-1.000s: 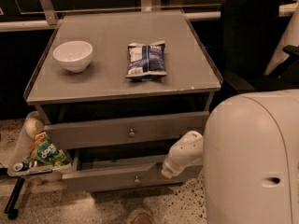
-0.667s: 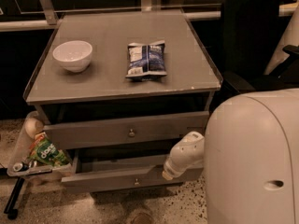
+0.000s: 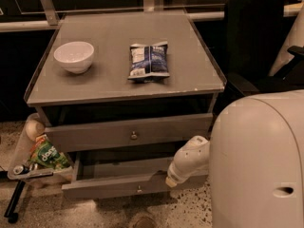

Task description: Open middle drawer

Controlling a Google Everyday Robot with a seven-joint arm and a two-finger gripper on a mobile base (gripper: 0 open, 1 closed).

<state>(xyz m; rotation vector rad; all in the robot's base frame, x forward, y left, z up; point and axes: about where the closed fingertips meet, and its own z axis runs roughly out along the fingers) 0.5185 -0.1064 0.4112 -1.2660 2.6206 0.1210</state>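
Observation:
The middle drawer (image 3: 114,186) is the lower grey drawer in view, with a small round knob (image 3: 139,189) at the centre of its front. It stands pulled out from the cabinet, and its inside shows from above. My gripper (image 3: 168,181) is at the end of the white arm (image 3: 189,158) and sits at the drawer's front edge, right of the knob. Its tip is visible against the drawer front.
Another grey drawer (image 3: 128,133) with a knob sits above. On the cabinet top (image 3: 109,87) are a white bowl (image 3: 74,56) and a blue snack bag (image 3: 149,61). A side holder with a green packet (image 3: 46,156) hangs on the left. A black chair (image 3: 259,37) stands to the right. My white body (image 3: 259,165) fills the lower right.
The middle drawer has slid a little further out towards me, and the arm and gripper have moved with it.

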